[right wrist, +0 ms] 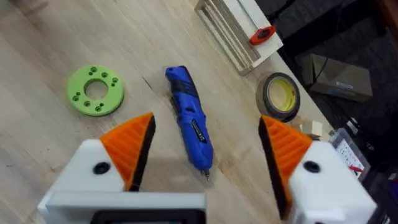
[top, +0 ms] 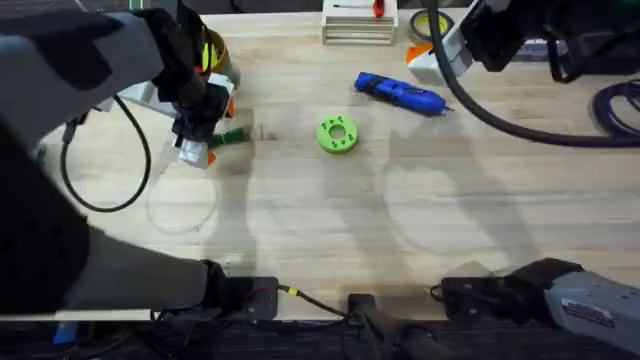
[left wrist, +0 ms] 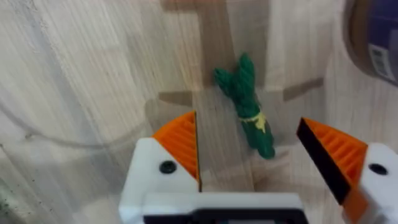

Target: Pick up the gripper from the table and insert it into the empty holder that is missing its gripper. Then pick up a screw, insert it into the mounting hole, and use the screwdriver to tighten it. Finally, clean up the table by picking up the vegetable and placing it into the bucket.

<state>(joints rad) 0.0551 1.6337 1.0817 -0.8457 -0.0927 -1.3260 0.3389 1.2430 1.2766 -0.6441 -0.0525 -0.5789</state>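
Overhead: the left pincer [top: 203, 135] hangs beside the bucket [top: 222, 62], over one vegetable [top: 230, 137] lying left of the green disc [top: 337, 134]; bare table [top: 330, 215] spreads nearer the arm bases. One screwdriver [top: 400, 93] lies right of the disc.

Left wrist: fingers [left wrist: 180, 143] spread apart, the vegetable on the table between them, seemingly untouched.

Right wrist: right pincer [right wrist: 205, 146] open above the screwdriver, beside one yellow tape roll [right wrist: 278, 95].

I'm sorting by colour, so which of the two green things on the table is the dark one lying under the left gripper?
The vegetable, a thin leafy bundle between the left gripper's open fingers; the lime-green disc is round with holes.
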